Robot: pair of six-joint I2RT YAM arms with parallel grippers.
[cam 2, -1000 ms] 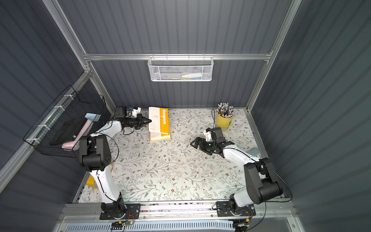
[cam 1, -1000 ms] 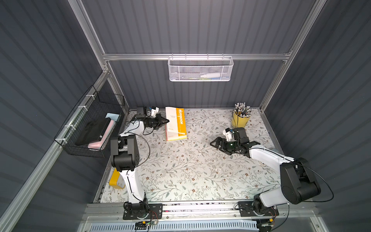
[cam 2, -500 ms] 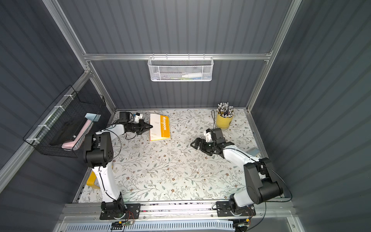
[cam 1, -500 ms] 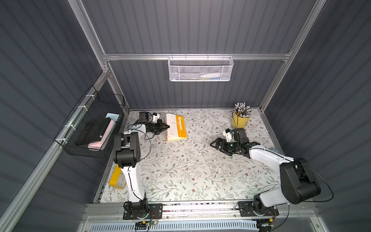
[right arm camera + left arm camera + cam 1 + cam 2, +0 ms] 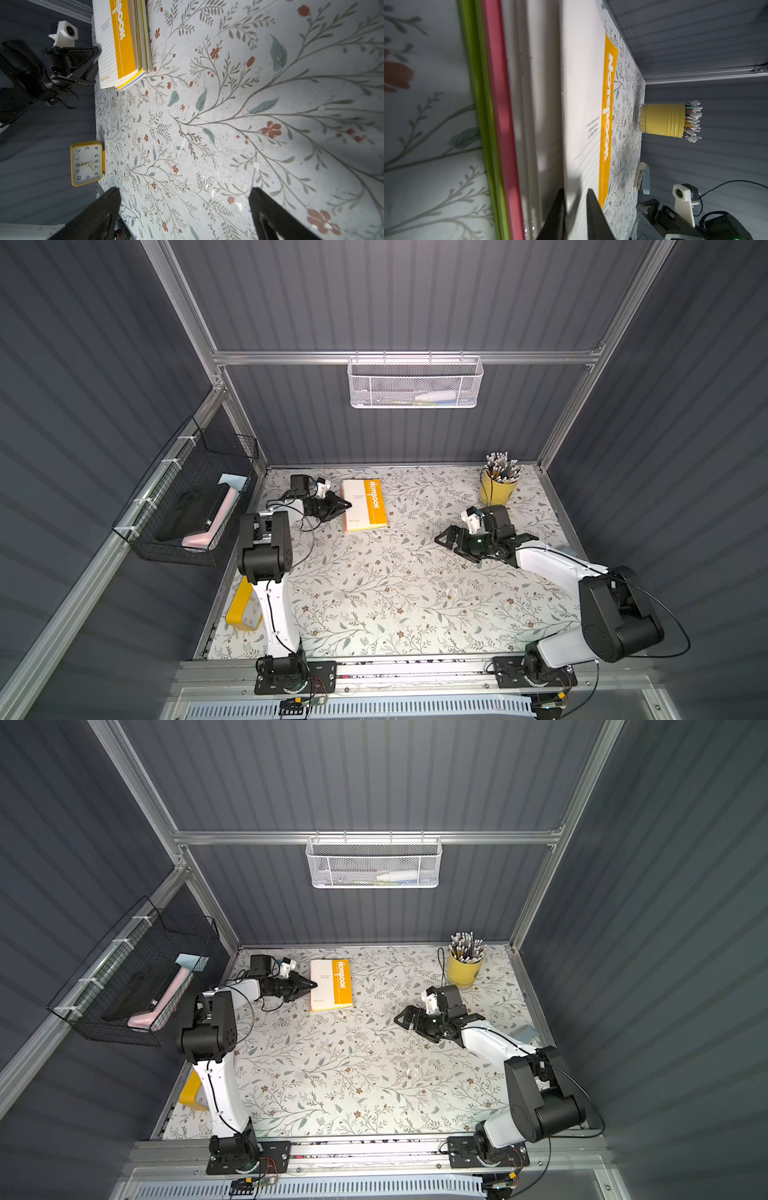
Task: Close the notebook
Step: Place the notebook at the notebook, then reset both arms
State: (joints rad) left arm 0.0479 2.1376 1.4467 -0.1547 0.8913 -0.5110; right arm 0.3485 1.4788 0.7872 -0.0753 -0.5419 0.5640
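And here's the picture: the notebook (image 5: 365,506) lies flat on the floral table (image 5: 374,593) with its white cover and yellow title band facing up – cover down on the pages, so it reads as closed in both top views (image 5: 331,985). It sits well apart from the yellow pencil cup (image 5: 498,491), off to the robot's left of the cup, and like the cup it is close to the back wall. On the side of the notebook away from the cup, the left gripper (image 5: 348,504) reaches in low and level, its tips right at the notebook's edge. From the left wrist camera the claw (image 5: 575,191) is parted by a narrow gap, one finger (image 5: 556,214) beside the page stack and the other over the cover (image 5: 581,104), with the cover's edge lying in that gap – whether either finger touches it, I cannot tell. It is not clamped on anything. Over near the cup, just in front of it, the right gripper (image 5: 446,539) hangs low over the table, pointing away from the cup. Its wrist view shows the claw (image 5: 184,190) spread wide, with only tabletop between its fingers. Farthest from the cup, at the table's front corner on the robot's left, stands a yellow clock (image 5: 86,163).
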